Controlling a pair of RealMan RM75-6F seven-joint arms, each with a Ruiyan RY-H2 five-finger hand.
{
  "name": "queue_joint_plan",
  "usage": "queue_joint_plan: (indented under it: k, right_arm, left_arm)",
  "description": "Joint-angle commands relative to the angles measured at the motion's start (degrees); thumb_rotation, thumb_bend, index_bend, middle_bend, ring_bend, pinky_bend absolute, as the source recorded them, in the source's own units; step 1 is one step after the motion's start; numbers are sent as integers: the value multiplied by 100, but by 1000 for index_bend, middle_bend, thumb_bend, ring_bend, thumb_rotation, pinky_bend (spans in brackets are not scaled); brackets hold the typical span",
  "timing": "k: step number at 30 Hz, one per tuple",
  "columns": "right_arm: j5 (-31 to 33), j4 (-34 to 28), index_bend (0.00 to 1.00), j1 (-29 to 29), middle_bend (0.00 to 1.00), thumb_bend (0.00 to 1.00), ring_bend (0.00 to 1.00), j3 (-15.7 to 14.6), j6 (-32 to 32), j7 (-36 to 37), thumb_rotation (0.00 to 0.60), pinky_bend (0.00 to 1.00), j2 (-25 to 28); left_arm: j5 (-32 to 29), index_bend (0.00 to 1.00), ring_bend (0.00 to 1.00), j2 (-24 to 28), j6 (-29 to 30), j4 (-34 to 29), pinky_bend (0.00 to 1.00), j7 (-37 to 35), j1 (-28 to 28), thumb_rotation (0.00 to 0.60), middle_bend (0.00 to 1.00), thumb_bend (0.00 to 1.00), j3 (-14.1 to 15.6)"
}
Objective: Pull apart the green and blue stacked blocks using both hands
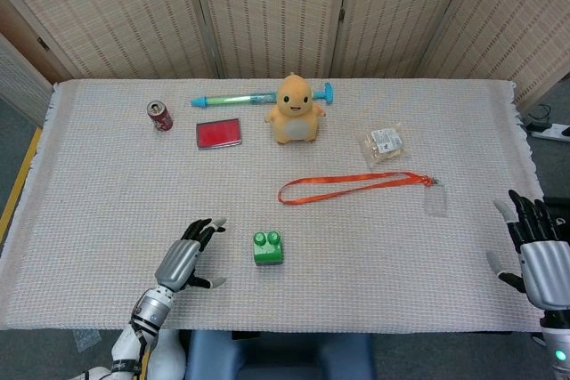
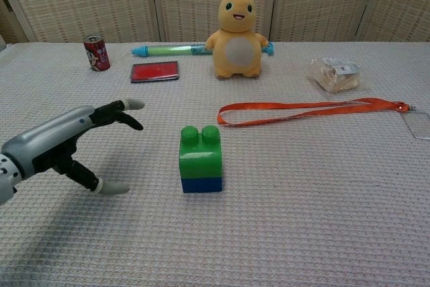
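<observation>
The green block [image 2: 200, 150] sits on the blue block [image 2: 201, 184], stacked near the middle of the table [image 1: 107, 184], toward its near edge. From the head view I barely see the blue one; green covers it. My left hand [image 1: 186, 258] hovers just left of the stack, fingers spread wide, holding nothing, apart from it. Bare cloth lies all round the stack. My right hand [image 1: 537, 255] is at the far right near corner, fingers apart and empty, well apart from the blocks and partly cut off by the frame edge. The orange lanyard [image 1: 354, 186] lies beyond the stack, the plush toy [image 1: 295, 109] farther back.
</observation>
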Motion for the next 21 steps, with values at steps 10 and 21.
queue_joint_plan:
  k: [10,21]
  right_arm:
    - [12,-62,0,6,0,363,0,-30,-105,298,600,0,146]
    - [129,-93,0,6,0,363,0,15,-165,473,600,0,228]
  left_arm:
    - [42,81,68,-859,209,965,0,-409,-256,600,305,143,-218]
    - [-5,104,79,-1285,181,1202,0,-500,-433,600,310,145,-280]
